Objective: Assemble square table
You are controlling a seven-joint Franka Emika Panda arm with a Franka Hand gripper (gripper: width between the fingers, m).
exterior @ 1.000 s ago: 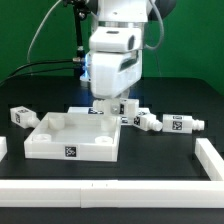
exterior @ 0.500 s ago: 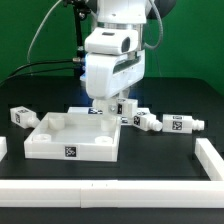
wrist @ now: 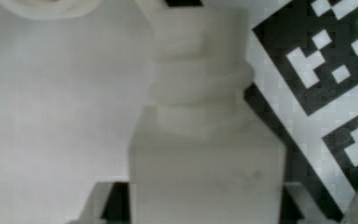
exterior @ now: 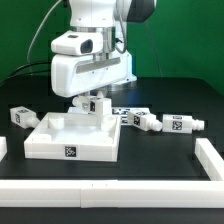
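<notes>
The white square table top [exterior: 45,143] lies rim up at the front left, a tag on its near wall. My gripper [exterior: 92,103] hangs over its far edge, shut on a stubby white leg [exterior: 95,104] that carries a tag. In the wrist view that leg [wrist: 202,140] fills the middle, pinched between my two fingers [wrist: 108,200], with the gripper [wrist: 202,205] at its near end. Under the leg I see the top's pale inner floor [wrist: 51,100] and a round socket [wrist: 48,8]. Three more legs lie on the table: one [exterior: 20,117] left, two [exterior: 146,121] [exterior: 183,126] right.
A long white bar [exterior: 110,190] runs along the front edge and turns up the exterior view's right side [exterior: 213,160]. The marker board [exterior: 128,110] lies flat behind the table top. A large black-and-white tag pattern [wrist: 327,90] shows beside the held leg.
The arm has swung towards the exterior view's left with the leg in its grip, from the top's far right corner to over its far edge. The wrist has turned.
</notes>
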